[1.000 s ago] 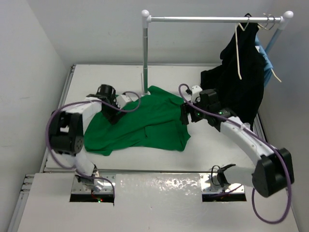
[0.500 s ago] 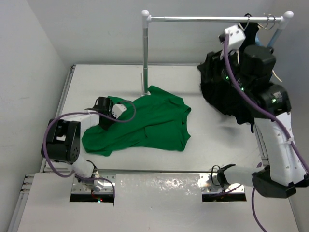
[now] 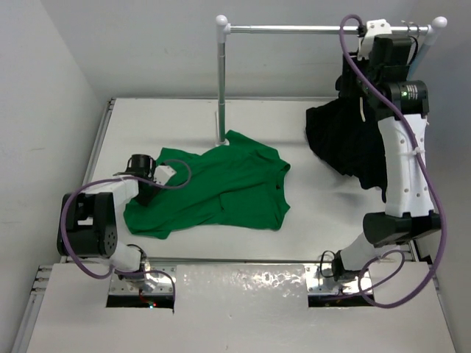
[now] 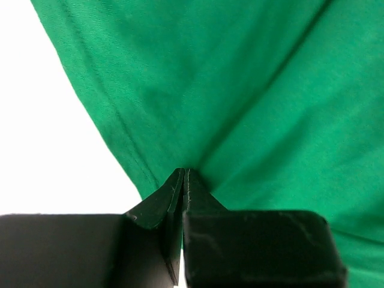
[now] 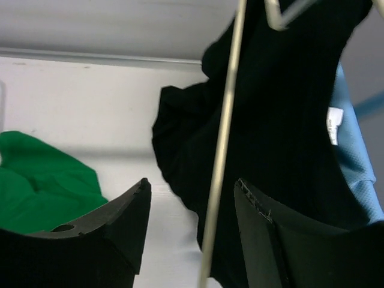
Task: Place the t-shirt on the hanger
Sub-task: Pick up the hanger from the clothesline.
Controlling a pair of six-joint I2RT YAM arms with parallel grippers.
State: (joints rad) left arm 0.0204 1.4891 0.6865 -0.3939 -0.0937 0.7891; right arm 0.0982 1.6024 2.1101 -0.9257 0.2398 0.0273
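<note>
The bright green t-shirt (image 3: pixel 221 191) lies crumpled flat on the white table (image 3: pixel 309 220), left of centre. My left gripper (image 3: pixel 149 195) is at its left edge. In the left wrist view it (image 4: pixel 184 171) is shut on a pinch of the green cloth (image 4: pixel 252 90), with creases running out from the tips. My right gripper (image 3: pixel 366 92) is raised by the rail's right end. In the right wrist view it (image 5: pixel 192 181) stands open, and a thin cream arm of the hanger (image 5: pixel 222 156) passes between its fingers, untouched on either side.
A black garment (image 3: pixel 346 140) hangs from the metal rail (image 3: pixel 294 29) and drapes onto the table behind the hanger. A light-blue garment (image 5: pixel 354 156) hangs beyond it. The rail's upright post (image 3: pixel 221 81) stands just behind the t-shirt. Walls close in on the left and back.
My right arm left the t-shirt's right side and swung up to the rail, bringing its jaws round the hanger arm. My left gripper shut on the shirt's left edge and drew leftward.
</note>
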